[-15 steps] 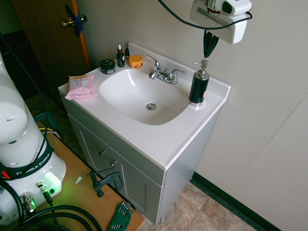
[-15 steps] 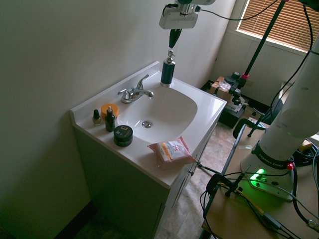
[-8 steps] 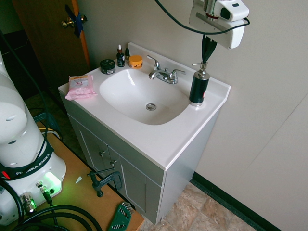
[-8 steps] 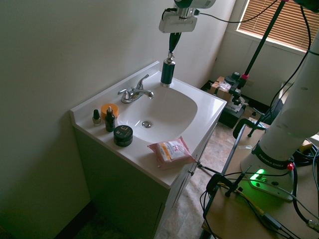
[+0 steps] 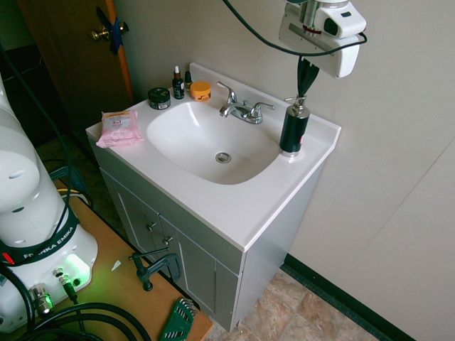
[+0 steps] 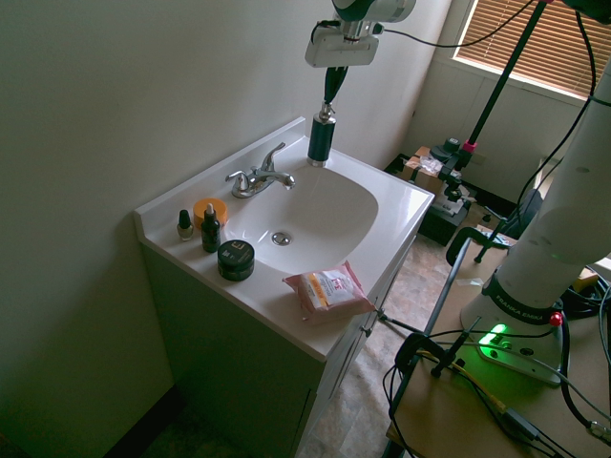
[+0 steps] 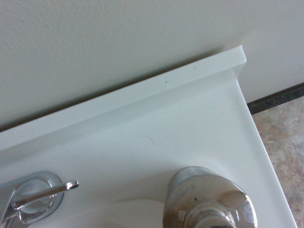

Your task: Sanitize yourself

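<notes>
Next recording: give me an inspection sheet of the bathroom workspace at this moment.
Surface: white vanity top with sunken basin, dry-looking.
Job's things: dark pump bottle upright at the back corner beside the faucet; white arm above it.
Clutter: pink wipes pack, black jar, two dropper bottles, orange tin.
Grippers: gripper pointing down right over the pump head, fingers close together; contact unclear.
Cables: black cable running to the arm's hand.
Surroundings: wooden door, window blinds, tiled floor.
</notes>
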Controlling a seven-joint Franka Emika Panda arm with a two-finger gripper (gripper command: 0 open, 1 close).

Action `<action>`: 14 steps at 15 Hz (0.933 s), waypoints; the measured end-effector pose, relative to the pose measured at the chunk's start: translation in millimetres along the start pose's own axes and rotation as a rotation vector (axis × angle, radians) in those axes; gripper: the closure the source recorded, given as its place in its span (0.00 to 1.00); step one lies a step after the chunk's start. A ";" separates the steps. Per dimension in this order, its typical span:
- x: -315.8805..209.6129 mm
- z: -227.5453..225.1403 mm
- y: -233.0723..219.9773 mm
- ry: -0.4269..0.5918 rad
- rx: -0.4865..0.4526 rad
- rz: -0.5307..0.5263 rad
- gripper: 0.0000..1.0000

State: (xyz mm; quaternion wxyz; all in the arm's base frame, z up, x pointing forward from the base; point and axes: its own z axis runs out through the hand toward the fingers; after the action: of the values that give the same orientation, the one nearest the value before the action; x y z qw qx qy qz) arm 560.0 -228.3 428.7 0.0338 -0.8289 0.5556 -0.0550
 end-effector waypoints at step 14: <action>-154.4 -74.5 -1.0 -0.012 0.019 -0.270 0.00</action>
State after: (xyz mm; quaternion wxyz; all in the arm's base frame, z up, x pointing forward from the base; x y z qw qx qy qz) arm 493.2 -84.8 494.4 0.0374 -0.8961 0.4383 -0.0593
